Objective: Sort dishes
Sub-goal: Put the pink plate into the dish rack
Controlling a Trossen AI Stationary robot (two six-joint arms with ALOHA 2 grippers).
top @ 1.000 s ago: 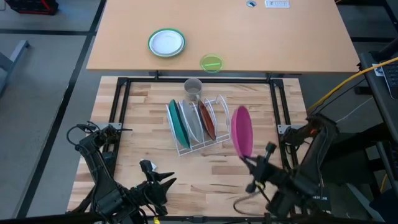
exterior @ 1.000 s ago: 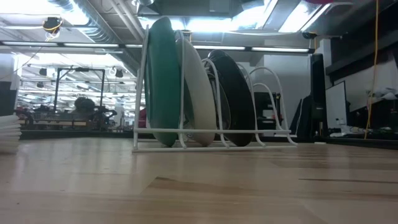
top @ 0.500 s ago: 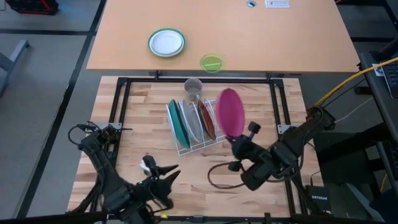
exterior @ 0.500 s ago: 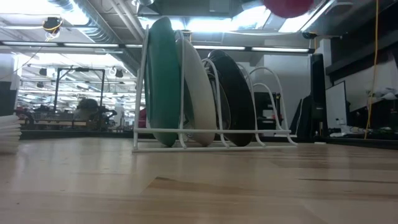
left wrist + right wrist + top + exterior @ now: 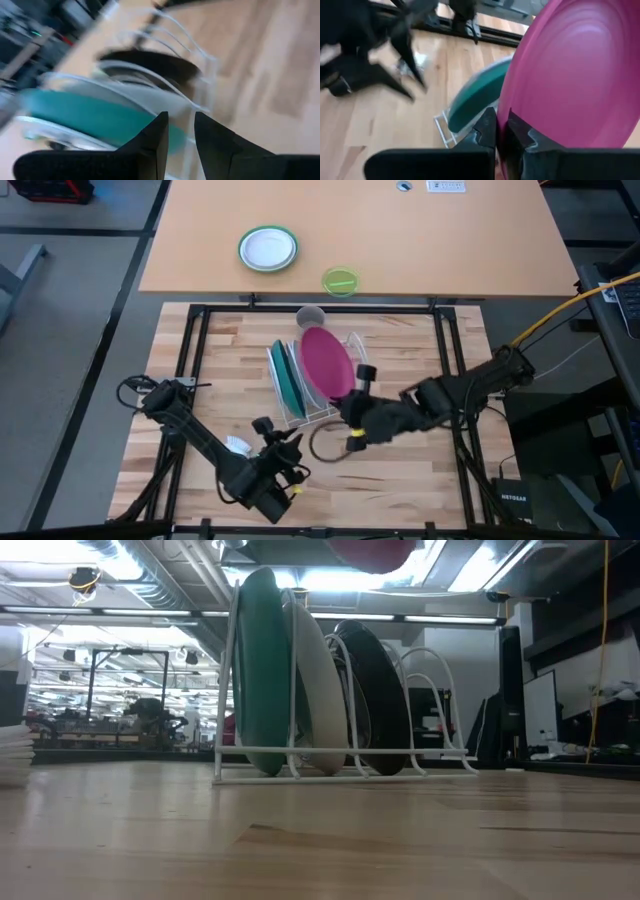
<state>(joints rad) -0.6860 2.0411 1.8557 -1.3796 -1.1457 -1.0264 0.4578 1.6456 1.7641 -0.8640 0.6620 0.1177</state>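
My right gripper [image 5: 350,402] is shut on the magenta pink plate [image 5: 327,362] and holds it in the air over the white wire rack [image 5: 300,418]. The plate's lower edge shows at the top of the low view [image 5: 370,550]. In the rack the teal-green plate [image 5: 285,380], the white plate [image 5: 318,690] and the dark red plate [image 5: 378,695] stand on edge between the wires. From above, the pink plate hides most of the dark red one. My left gripper [image 5: 283,438] is open by a narrow gap and empty, just near of the rack, pointing at it [image 5: 180,132]. My right gripper pinches the pink plate's rim [image 5: 509,116] between its two fingers, one finger on each face. The fingers come from the table's right and near side, roughly level. The plate is lifted clear above the rack, tilted, with its hollow face showing from above.
A grey cup [image 5: 311,316] stands just behind the rack. A small green-rimmed white plate [image 5: 268,248] and a lime-green dish [image 5: 340,281] lie on the far table. A black frame [image 5: 190,350] borders the wooden board. A cable loop [image 5: 322,448] hangs from my right gripper, near of the rack.
My right gripper has carried the pink plate from the right of the rack toward the table's left until it is over the rack, and the plate has tipped to show more of its face. My left gripper has moved right and toward the rack.
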